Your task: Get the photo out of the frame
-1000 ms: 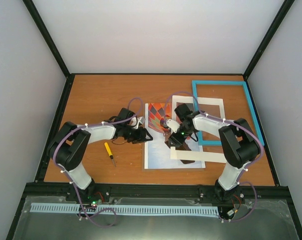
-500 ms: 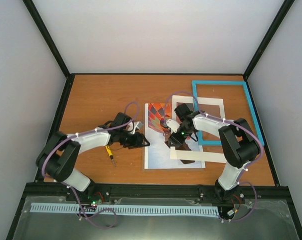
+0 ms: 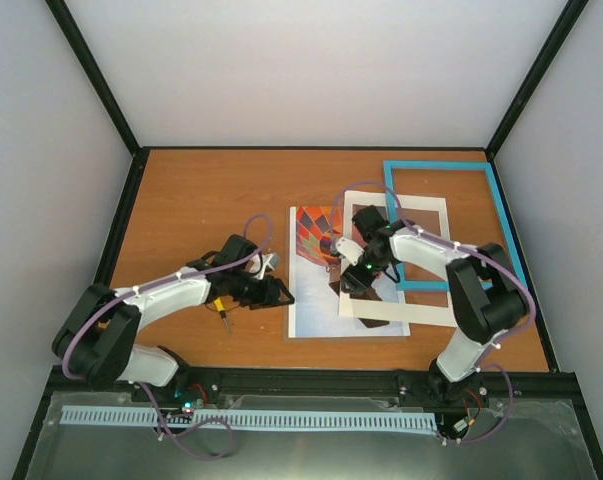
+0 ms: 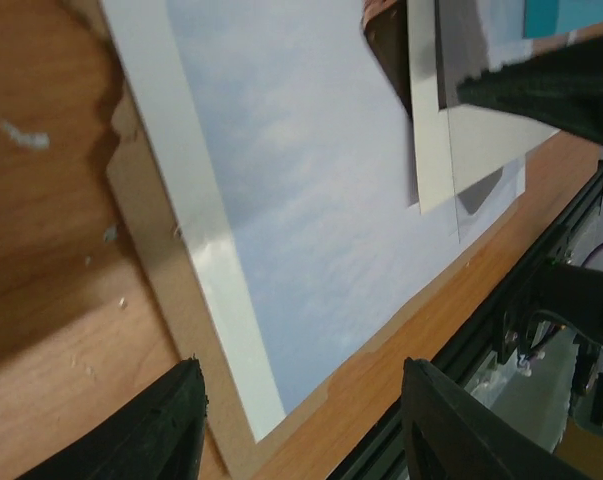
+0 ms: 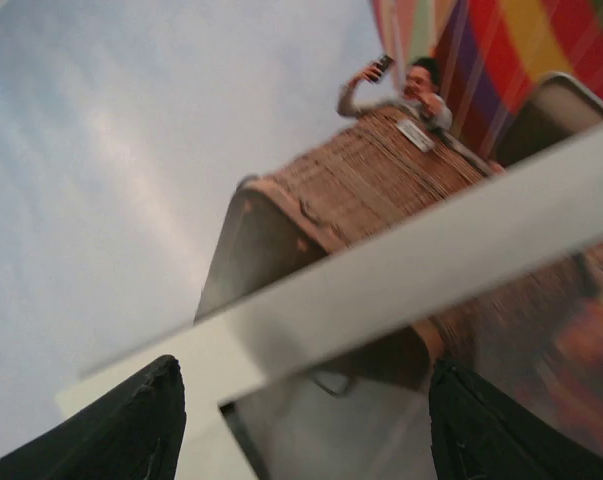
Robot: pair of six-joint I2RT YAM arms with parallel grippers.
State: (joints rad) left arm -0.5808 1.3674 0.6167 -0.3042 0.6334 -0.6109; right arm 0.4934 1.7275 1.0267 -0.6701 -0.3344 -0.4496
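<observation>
The photo (image 3: 311, 300) (thin, limp, easily creased) is judged best pinched at its left edge; left claw (image 4: 301, 370) and right claw (image 5: 303, 368) are held part-open, empty.

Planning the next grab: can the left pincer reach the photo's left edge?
Probably yes: the left pincer hangs open beside the photo, whose left edge lies bare; the white mat overlaps only its right side.
</observation>
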